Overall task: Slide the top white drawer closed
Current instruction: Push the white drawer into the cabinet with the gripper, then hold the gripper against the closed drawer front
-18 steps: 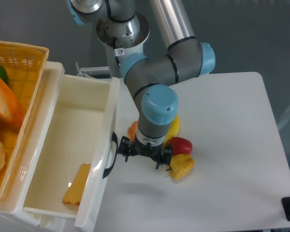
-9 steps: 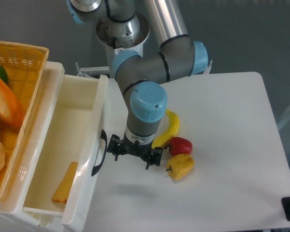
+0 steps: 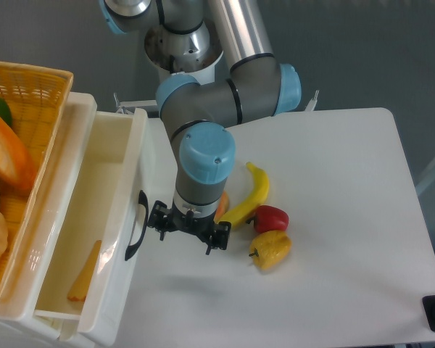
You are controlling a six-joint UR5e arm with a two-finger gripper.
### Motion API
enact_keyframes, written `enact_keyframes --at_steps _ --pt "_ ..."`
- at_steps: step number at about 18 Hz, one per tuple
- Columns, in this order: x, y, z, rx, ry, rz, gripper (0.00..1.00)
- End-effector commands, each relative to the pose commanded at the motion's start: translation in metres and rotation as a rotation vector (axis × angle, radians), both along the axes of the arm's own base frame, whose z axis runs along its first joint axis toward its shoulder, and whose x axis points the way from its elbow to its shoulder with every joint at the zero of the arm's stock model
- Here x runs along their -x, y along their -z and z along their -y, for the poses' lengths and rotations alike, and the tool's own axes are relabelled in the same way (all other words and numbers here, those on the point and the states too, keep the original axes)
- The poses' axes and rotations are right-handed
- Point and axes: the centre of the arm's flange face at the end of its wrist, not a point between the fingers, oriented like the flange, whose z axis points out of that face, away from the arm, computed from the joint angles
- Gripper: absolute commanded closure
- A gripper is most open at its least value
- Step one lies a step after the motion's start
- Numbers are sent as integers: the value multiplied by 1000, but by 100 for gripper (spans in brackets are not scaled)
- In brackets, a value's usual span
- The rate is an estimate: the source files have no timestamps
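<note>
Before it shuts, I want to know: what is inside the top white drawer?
Inside the top white drawer, one orange wedge-shaped piece lies near the front corner. The floor under the cabinet top is hidden.

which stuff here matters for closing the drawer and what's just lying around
Job:
glossy white plastic drawer with black curved handle
pincer

Lying about:
yellow banana
red pepper
yellow pepper
yellow wicker basket
orange wedge inside drawer

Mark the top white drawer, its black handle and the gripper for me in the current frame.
top white drawer [image 3: 119,217], fixed camera view, on the top edge of its front panel.
black handle [image 3: 135,226], fixed camera view, on the middle of the curved grip.
gripper [image 3: 187,230], fixed camera view, midway between its fingertips.
</note>
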Motion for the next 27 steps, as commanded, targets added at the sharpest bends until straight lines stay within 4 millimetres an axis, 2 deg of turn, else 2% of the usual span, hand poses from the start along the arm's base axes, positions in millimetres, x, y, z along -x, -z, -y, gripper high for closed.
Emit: enact_keyframes --at_steps 6,27 --pt "-16 0 -8 1 27 -1 0" --pt "-41 -1 -21 -5 87 -8 0"
